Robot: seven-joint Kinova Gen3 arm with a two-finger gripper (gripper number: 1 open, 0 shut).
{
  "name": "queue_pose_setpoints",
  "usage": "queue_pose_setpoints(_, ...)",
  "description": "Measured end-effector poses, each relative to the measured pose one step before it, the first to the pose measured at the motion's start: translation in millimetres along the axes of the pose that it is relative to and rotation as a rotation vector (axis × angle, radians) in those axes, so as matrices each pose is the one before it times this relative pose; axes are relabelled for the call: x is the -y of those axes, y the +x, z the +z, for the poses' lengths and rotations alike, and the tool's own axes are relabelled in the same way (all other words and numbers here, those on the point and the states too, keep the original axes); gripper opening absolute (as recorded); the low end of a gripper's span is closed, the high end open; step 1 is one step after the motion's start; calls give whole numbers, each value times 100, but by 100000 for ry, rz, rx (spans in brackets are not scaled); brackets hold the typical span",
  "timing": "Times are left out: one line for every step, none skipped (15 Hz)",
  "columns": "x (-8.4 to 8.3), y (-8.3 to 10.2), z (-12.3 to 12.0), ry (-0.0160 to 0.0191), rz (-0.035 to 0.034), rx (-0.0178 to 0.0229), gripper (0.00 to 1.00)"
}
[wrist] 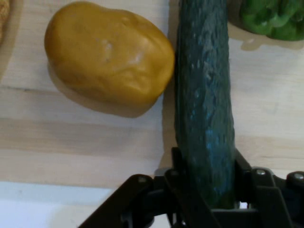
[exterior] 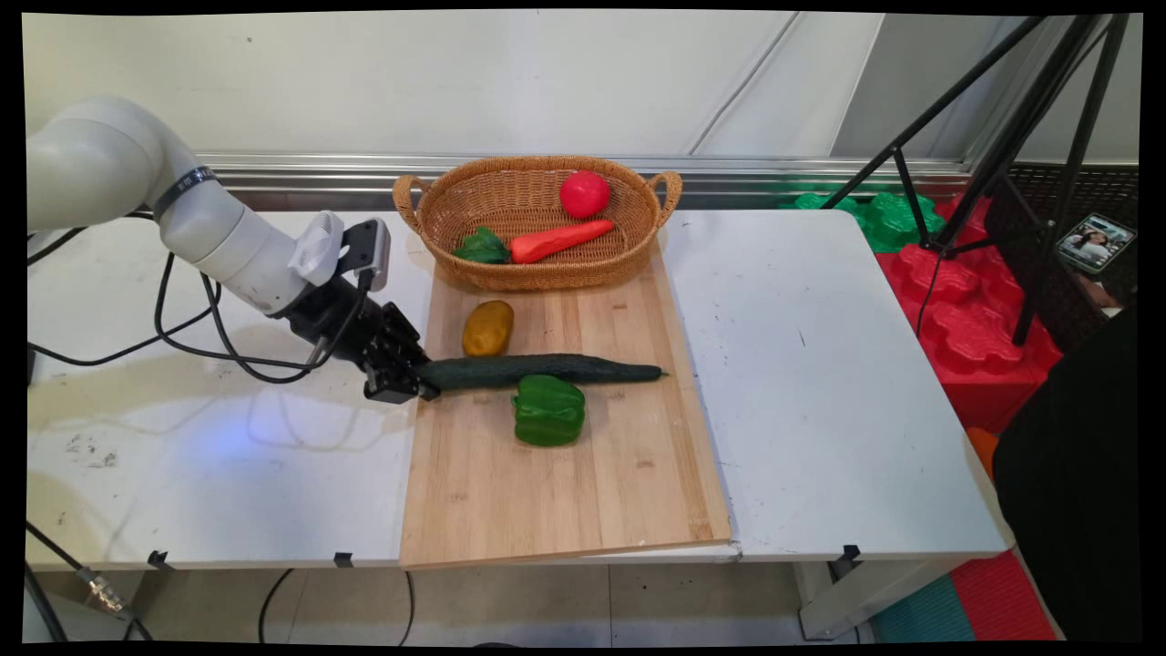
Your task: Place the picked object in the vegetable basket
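Cucumber lies lengthwise across the wooden cutting board, its left end poking past the board's left edge into the end effector. You have the end effector pinching that end: the hand view shows a finger pressed to each side of the dark green skin, with the very tip of the cucumber hidden down in the black linkage. Fingertips themselves are hard to pick out in the main view, lost against the dark cucumber.

Potato sits on the board just behind the cucumber; in the hand view the two look to be touching, though shadow fills the seam. Green bell pepper sits against the cucumber's near side; the hand view cuts it off at the top right corner.

Wicker basket stands at the board's far end, holding a red ball-shaped item, a carrot and a small green piece too small to identify. Only a sliver of its rim reaches the hand view.

White tabletop carries the board. Black cables hang from the arm.
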Motion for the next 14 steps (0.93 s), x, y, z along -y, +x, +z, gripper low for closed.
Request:
queue_pose_setpoints(29,28,-97,167,4,-255,0)
queue_pose_setpoints(40,80,-233,246,-153,-701,0)
queue_pose_setpoints(22,84,-171,134,-72,-554,0)
queue_pose_setpoints(32,168,-343,38,-195,-1048,0)
queue_pose_setpoints(8,131,-271,52,-114,-800,0)
queue_pose_setpoints(-11,222,-485,-112,-47,-1238,0)
queue_pose_setpoints(-17,133,-367,-36,22,-838,0)
queue_pose_setpoints(-15,115,-404,-128,24,-762,0)
queue_pose_setpoints(-33,166,-662,-95,44,-1251,0)
queue_pose_setpoints(-39,131,-728,-264,-57,-1239,0)
queue_pose_setpoints(-11,93,-491,-158,-79,-821,0)
queue_pose_setpoints(-7,76,-788,-239,48,-1075,0)
queue_pose_setpoints(40,71,-534,-81,34,-754,0)
queue_pose_setpoints(67,122,-837,-229,193,-1076,0)
